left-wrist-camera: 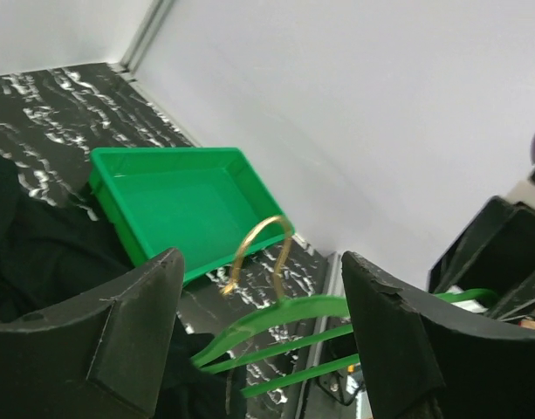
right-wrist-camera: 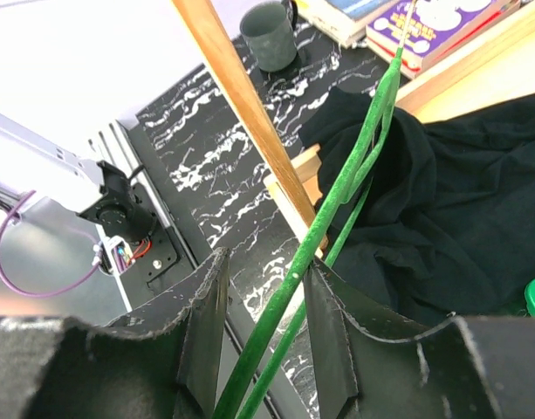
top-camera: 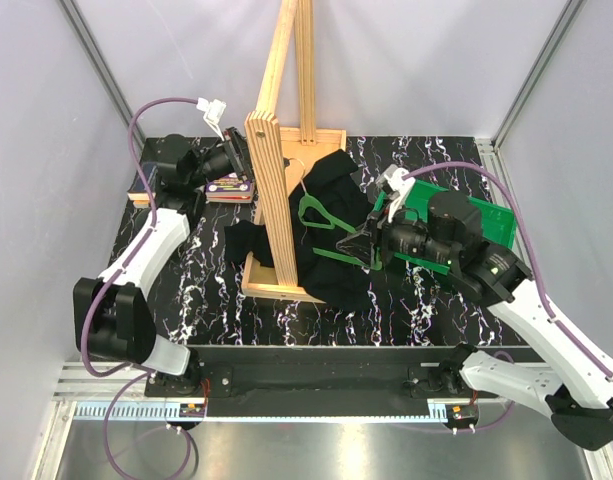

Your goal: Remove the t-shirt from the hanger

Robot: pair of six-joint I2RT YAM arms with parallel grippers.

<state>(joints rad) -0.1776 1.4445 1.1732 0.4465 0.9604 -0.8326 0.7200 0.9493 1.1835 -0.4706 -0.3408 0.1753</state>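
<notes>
The black t-shirt (top-camera: 331,280) lies crumpled on the table around the foot of the wooden stand; it also shows in the right wrist view (right-wrist-camera: 442,201) and the left wrist view (left-wrist-camera: 31,253). The green hanger (top-camera: 321,215) slants above it, one end clear of the cloth, its gold hook free. My right gripper (top-camera: 367,247) is closed around the hanger's other end; in its wrist view (right-wrist-camera: 265,262) the green bars (right-wrist-camera: 354,166) run between the jaws against one finger. My left gripper (top-camera: 236,158) is open and empty beside the stand, close to the hanger (left-wrist-camera: 284,319).
The tall pale wooden stand (top-camera: 276,150) rises mid-table on a flat base. A green tray (top-camera: 491,220) sits right, under my right arm. Books (top-camera: 229,186) lie at the back left, with a dark cup (right-wrist-camera: 269,35) near them. Walls enclose the table.
</notes>
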